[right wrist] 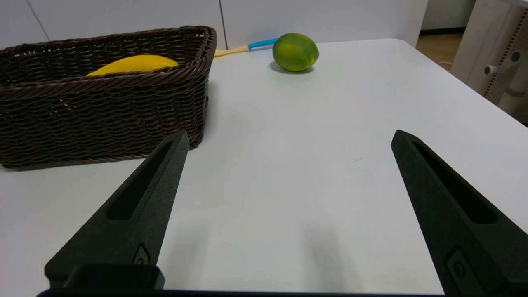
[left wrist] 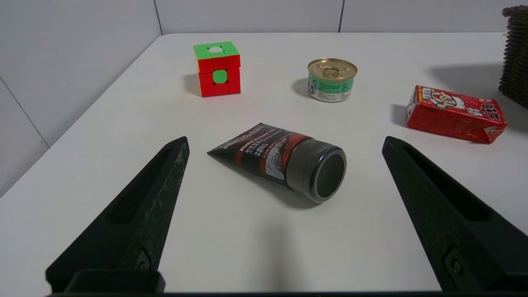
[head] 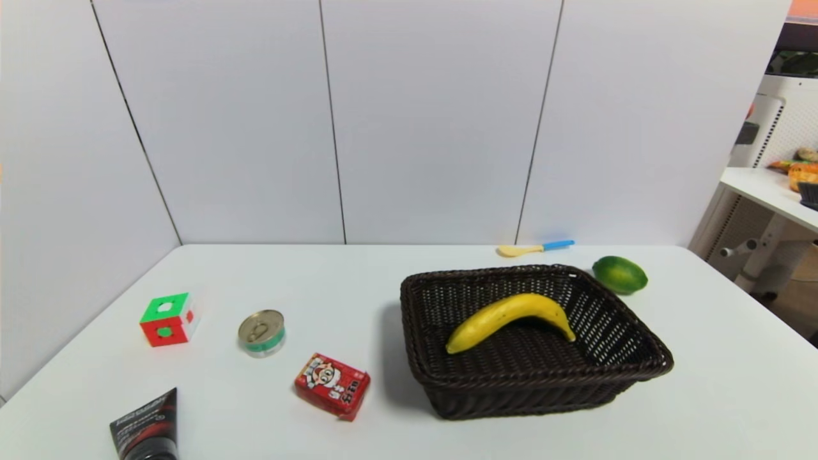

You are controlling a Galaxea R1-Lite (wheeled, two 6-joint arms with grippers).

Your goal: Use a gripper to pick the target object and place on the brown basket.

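Inside the brown basket point(head: 639, 358) our banana point(head: 508, 318) already rests, so we park both the left gripper point(left wrist: 284, 142) and right gripper point(right wrist: 288, 138) above the table, fingers spread, empty.

Bare surface point(right wrist: 297, 173) is seen beside the brown basket point(right wrist: 103, 107); only a lime point(right wrist: 295, 52) and a spoon are met farther off.

1. You had a yellow banana point(head: 509, 317) in a very dark brown woven basket point(head: 639, 368).
2. Your lime point(head: 619, 274) was green; the spoon point(head: 535, 248) was pale yellow with a blue handle.
3. The cube point(head: 169, 319) showed green and red faces.
4. The tin point(head: 262, 332) had a gold lid and a green band.
5. The carton point(head: 332, 385) was red with a cartoon print; the tube point(head: 146, 430) was black and red.
6. Both grippers, left point(left wrist: 284, 144) and right point(right wrist: 288, 138), were black over your white table point(head: 735, 358).
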